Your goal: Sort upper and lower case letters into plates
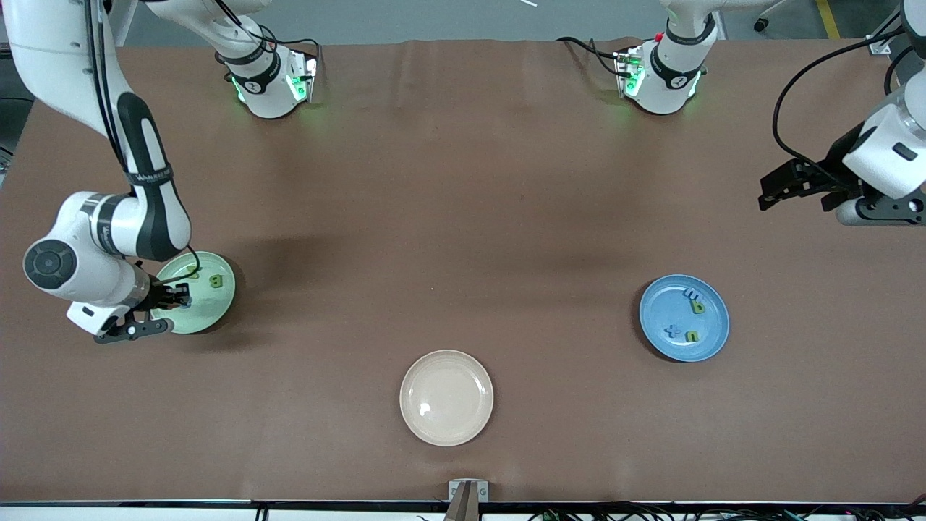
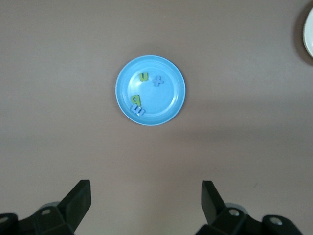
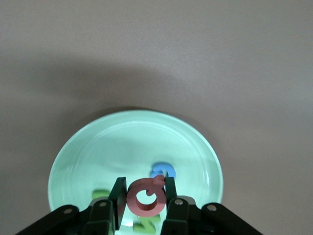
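While the right gripper (image 3: 143,198) is hanging just over the light green plate (image 1: 210,312), by the worktop edge at the right arm's end, its fingers are pinching a red letter (image 3: 145,197) upright, with the dish directly beneath, so only a release seems needed. Green and blue letters are already lying in it. Four small letters are sitting in the blue plate (image 1: 705,340) toward the left arm's end, where the left gripper (image 2: 145,203) is waiting spread wide. Beside the near edge, the cream plate (image 1: 446,397) is lying bare.
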`<state>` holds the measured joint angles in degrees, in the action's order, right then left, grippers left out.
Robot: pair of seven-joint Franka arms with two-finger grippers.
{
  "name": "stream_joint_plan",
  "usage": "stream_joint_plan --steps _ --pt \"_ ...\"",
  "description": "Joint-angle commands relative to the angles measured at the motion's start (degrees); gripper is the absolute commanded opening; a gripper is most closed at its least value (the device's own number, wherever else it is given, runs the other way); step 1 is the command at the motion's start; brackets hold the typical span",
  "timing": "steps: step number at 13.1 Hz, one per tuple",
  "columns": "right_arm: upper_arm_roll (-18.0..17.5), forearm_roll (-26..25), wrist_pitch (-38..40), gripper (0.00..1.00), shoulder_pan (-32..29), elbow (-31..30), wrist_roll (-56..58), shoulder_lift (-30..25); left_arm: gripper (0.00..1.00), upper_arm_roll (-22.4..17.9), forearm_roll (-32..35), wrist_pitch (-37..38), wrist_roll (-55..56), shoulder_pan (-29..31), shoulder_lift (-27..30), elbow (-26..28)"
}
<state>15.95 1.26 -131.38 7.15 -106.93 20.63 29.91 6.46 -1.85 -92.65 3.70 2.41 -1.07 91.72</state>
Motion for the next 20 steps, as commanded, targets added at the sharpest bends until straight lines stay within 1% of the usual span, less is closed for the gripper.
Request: stream_joint_plan --steps 1,2,3,6,9,10,11,12,13,14,16,18,20 --pt "-1.36 7.32 0.07 0.2 -1.61 4.62 7.11 4.79 1.0 -0.05 -0.35 -0.78 -0.71 0.67 0.19 -0.13" --pt "-1.36 9.26 0.07 0.2 -1.78 5.93 8.71 6.46 1.0 -0.05 -0.35 -0.61 -0.8 0.76 0.45 0.04" --pt "-1.36 9.63 0.16 0.2 -1.78 6.12 8.72 7.0 1.0 -0.05 -0.35 -0.35 -0.98 0.76 0.63 0.04" --pt "-1.36 9.63 0.34 0.21 -1.78 5.69 8.81 7.01 1.0 0.48 -0.44 0.01 -0.98 0.58 1.85 -0.05" --pt "-1.27 9.63 0.69 0.22 -2.22 4.89 8.9 7.01 1.0 0.48 -0.88 0.01 -0.89 0.58 1.95 -0.22" --pt "-1.27 9.55 0.69 0.24 -2.22 4.98 8.9 7.01 1.0 0.48 -0.97 0.01 -0.98 0.67 1.86 -0.22" --pt "-1.27 9.55 0.78 0.28 -2.14 4.98 8.9 6.92 1.0 0.48 -1.23 0.01 -0.46 0.67 1.6 -0.31" --pt "-1.36 9.63 0.95 0.49 -1.96 4.98 8.38 6.92 1.0 0.48 -1.32 0.01 0.42 0.5 1.6 -0.13" --pt "-1.27 9.63 1.13 0.94 -1.61 4.98 7.41 6.74 1.0 0.48 -1.32 0.01 0.52 0.58 1.6 -0.13" --pt "-1.27 9.63 2.17 0.97 -1.52 5.07 4.62 6.39 1.0 0.39 -1.32 0.01 0.52 0.67 1.77 -0.39" --pt "-1.27 9.63 5.86 0.98 -0.21 5.07 1.61 4.47 1.0 0.3 -1.32 0.01 0.52 0.67 1.77 -0.4" --pt "-1.18 9.55 10.85 0.98 0.68 4.46 -1.98 -0.26 1.0 0.22 -1.32 -0.08 0.52 0.76 1.86 -0.31" --pt "-1.01 9.02 17.71 0.98 1.81 2.97 -4.53 -7.28 1.0 0.13 -1.32 -0.17 0.52 0.67 1.86 -0.13"
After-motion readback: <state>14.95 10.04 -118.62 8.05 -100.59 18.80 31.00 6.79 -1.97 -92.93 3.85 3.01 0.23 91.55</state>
